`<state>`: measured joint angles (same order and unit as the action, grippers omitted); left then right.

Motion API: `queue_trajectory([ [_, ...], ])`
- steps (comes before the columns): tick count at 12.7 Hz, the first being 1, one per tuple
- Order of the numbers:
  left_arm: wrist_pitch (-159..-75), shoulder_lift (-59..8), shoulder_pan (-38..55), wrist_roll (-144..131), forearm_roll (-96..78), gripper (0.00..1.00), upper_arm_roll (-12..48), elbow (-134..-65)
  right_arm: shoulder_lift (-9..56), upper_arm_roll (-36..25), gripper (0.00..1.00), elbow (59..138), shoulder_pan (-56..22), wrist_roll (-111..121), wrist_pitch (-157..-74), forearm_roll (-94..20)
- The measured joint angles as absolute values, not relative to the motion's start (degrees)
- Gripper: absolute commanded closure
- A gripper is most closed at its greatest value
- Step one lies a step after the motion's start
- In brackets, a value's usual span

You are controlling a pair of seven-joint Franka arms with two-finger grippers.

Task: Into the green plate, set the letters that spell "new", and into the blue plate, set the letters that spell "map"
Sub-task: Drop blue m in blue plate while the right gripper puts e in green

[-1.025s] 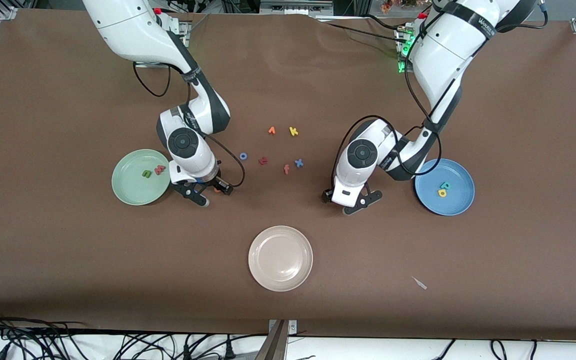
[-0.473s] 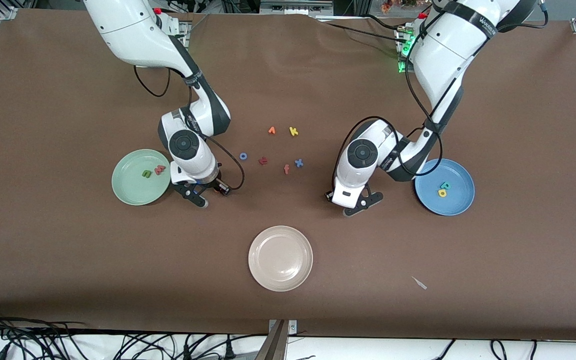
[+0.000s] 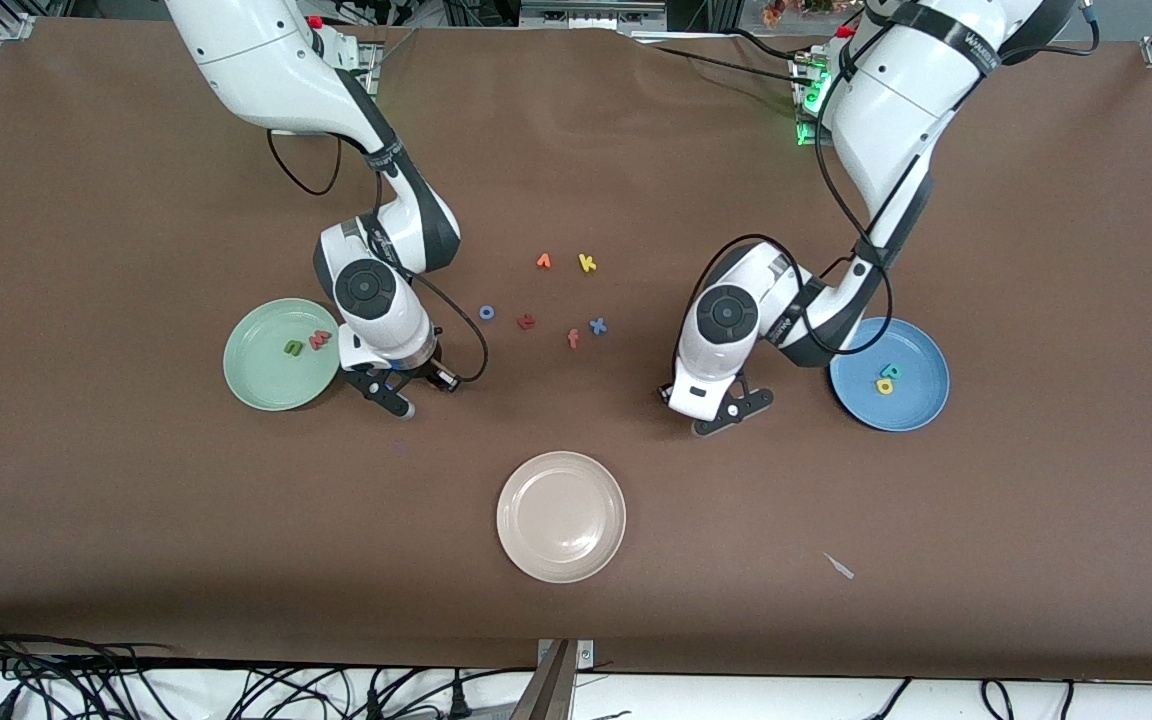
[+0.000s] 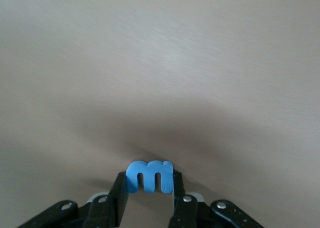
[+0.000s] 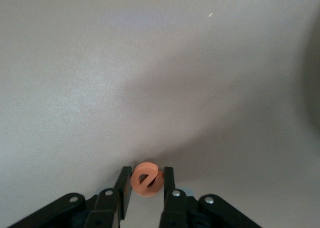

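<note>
My left gripper (image 3: 708,412) is low over the table between the cream plate and the blue plate (image 3: 921,405). In the left wrist view, my left gripper (image 4: 149,178) is shut on the blue "m" (image 4: 139,171). My right gripper (image 3: 414,392) is low beside the green plate (image 3: 254,385), and in the right wrist view it (image 5: 146,173) is shut on the orange "e" (image 5: 144,184). The green plate holds the olive "n" (image 3: 293,347) and the salmon "w" (image 3: 320,340). The blue plate holds the teal "p" (image 3: 892,370) and the yellow "a" (image 3: 884,385).
Loose letters lie mid-table between the arms: an orange one (image 3: 543,261), a yellow "k" (image 3: 587,262), a blue "o" (image 3: 487,312), a dark red one (image 3: 526,321), an orange "f" (image 3: 573,339) and a blue "x" (image 3: 597,325). A cream plate (image 3: 561,545) sits nearer the camera.
Both grippers have closed from open, the left on the "m" and the right on the "e". The left hand has shifted slightly toward the blue plate.
</note>
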<state>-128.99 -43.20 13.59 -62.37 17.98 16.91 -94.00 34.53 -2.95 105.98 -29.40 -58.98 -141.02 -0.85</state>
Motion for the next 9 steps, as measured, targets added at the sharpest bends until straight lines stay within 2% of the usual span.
queue_trajectory([
  [4,-116.9,-40.2,6.6,-40.6,18.0,0.8,17.0,-92.0,27.9,-9.0,0.9,105.9,-29.2,-44.5,-129.7,-0.9],
  [7,-110.8,-38.5,0.1,-22.8,18.0,0.79,17.1,-92.0,23.0,-16.3,0.9,112.0,-28.7,-28.3,-128.9,-0.9],
  [8,-109.6,-38.3,-2.2,-16.8,18.0,0.75,17.0,-92.0,21.6,-18.8,0.9,114.8,-28.5,-23.1,-129.1,-1.2],
  [9,-108.8,-38.3,-4.7,-10.9,18.0,0.62,17.0,-92.1,20.6,-21.3,0.9,117.5,-28.4,-18.4,-129.8,-1.6],
])
